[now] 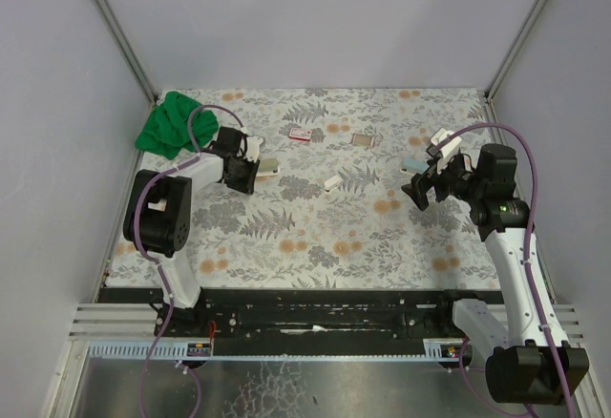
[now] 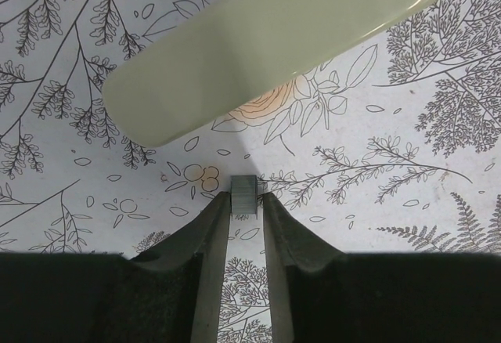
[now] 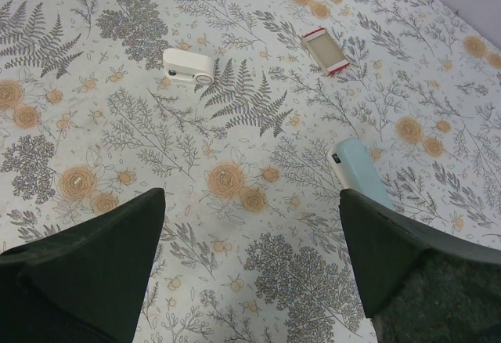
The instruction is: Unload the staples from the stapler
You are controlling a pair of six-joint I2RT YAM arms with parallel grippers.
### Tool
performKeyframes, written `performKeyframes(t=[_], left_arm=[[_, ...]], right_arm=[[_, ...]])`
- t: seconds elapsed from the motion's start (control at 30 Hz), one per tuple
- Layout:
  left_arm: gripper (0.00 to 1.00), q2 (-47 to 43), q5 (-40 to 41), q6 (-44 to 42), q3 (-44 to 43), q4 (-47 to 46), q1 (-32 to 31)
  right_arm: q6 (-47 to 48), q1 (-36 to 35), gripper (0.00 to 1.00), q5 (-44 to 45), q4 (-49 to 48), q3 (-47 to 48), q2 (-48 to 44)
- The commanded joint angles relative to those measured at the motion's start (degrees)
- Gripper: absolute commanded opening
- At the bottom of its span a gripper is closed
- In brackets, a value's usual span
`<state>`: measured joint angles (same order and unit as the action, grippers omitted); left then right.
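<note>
Left gripper [image 2: 245, 203]: the jaws stand at a slim gap, at lower centre of the left wrist view. The staples [image 2: 245, 189], a short grey strip, lie on the floral tablecloth [image 2: 407, 202] between the two fingertips. Whether the fingertips clamp the strip cannot be told. A pale green stapler [image 2: 274, 45] lies across the top of the frame, apart from the strip.

Right gripper [image 3: 250, 202]: the jaws are spread wide and hold nothing. A light blue stapler [image 3: 358, 172] lies at centre right, beside one finger.
</note>
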<state>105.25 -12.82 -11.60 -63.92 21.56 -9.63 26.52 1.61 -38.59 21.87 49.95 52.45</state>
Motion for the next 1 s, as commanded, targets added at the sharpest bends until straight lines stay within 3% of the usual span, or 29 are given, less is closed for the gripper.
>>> performKeyframes(t=[0.0,0.5,0.97], left_arm=[[0.22,0.9,0.6,0.4,1.7,1.4,-0.9],[0.19,-0.1,0.7,-1.3,3.2,2.5,-6.4],[0.2,0.3,-2.1,-2.0,0.7,5.5,-19.2]], right_arm=[[0.2,-0.1,0.99,-1.4,-1.8,0.2,-0.9],[0.3,-0.1,0.99,-2.4,-1.7,0.3,-0.9],[1.4,-0.1,0.99,-4.1,-1.4,-0.2,-0.3]])
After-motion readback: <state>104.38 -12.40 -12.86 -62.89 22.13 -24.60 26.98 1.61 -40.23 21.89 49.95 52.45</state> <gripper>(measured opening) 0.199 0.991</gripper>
